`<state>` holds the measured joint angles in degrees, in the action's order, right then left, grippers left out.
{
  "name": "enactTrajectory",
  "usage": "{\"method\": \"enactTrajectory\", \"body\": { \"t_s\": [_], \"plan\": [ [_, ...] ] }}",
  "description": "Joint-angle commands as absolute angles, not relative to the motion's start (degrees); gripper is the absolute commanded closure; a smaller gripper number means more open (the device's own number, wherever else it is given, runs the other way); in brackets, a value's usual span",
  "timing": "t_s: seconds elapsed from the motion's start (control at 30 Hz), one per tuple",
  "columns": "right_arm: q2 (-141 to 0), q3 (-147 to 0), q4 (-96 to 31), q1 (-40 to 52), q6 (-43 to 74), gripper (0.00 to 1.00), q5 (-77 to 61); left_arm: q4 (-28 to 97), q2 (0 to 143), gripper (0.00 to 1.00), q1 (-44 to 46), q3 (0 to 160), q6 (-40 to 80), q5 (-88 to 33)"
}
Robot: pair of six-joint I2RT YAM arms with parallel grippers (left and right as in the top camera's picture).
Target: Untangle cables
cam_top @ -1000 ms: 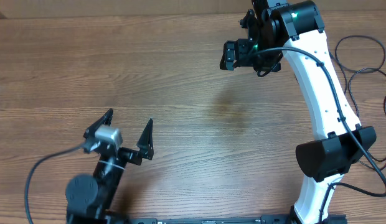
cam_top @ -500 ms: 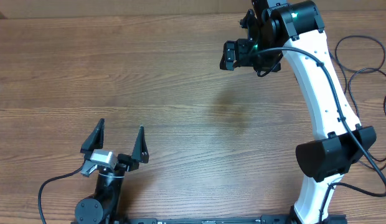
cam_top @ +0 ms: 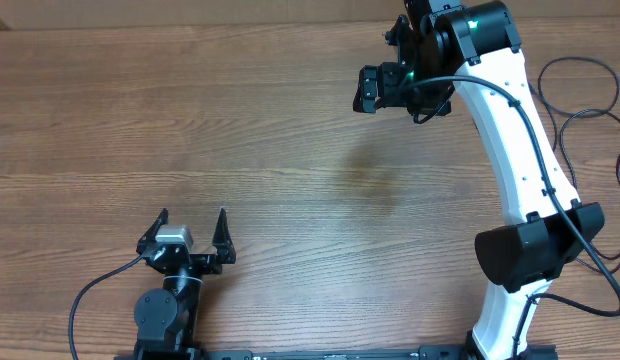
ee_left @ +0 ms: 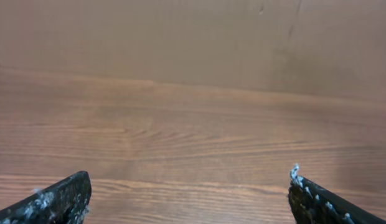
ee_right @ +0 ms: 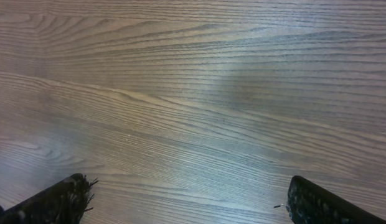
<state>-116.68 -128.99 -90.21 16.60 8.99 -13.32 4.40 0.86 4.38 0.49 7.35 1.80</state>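
Note:
Thin black cables (cam_top: pixel 588 88) lie in loose loops at the table's far right edge, partly cut off by the frame and partly behind the white right arm (cam_top: pixel 512 140). My left gripper (cam_top: pixel 192 215) is held up in the air near the front left, far from them, open, its fingers pointing away across the table. The left wrist view shows the left gripper (ee_left: pixel 190 182) over bare wood with nothing between its fingertips. The right arm reaches to the back of the table. The right gripper (ee_right: pixel 188 190) hangs open above bare wood and holds nothing. Neither wrist view shows any cable.
The wooden table (cam_top: pixel 240 120) fills the overhead view. A thicker black wire (cam_top: pixel 85 300) curves from the left arm's wrist. More thin black cord (cam_top: pixel 590 305) trails beside the right arm's base at the lower right.
My left gripper has drawn back toward the front edge and turned to point straight across the table. The right arm has not moved.

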Motion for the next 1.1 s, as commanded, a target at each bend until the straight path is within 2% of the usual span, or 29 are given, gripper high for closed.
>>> {"method": "enactTrajectory", "body": {
  "t_s": [0.0,1.07],
  "plan": [
    [-116.84,-128.90,-90.06,16.56,8.88,0.00,-13.61,4.32,0.14,0.00,3.57,0.27,5.80,4.38],
    [-116.84,-128.90,-90.06,16.56,8.88,0.00,-13.61,4.21,0.21,0.00,2.15,0.27,4.69,3.81]
  ]
}}
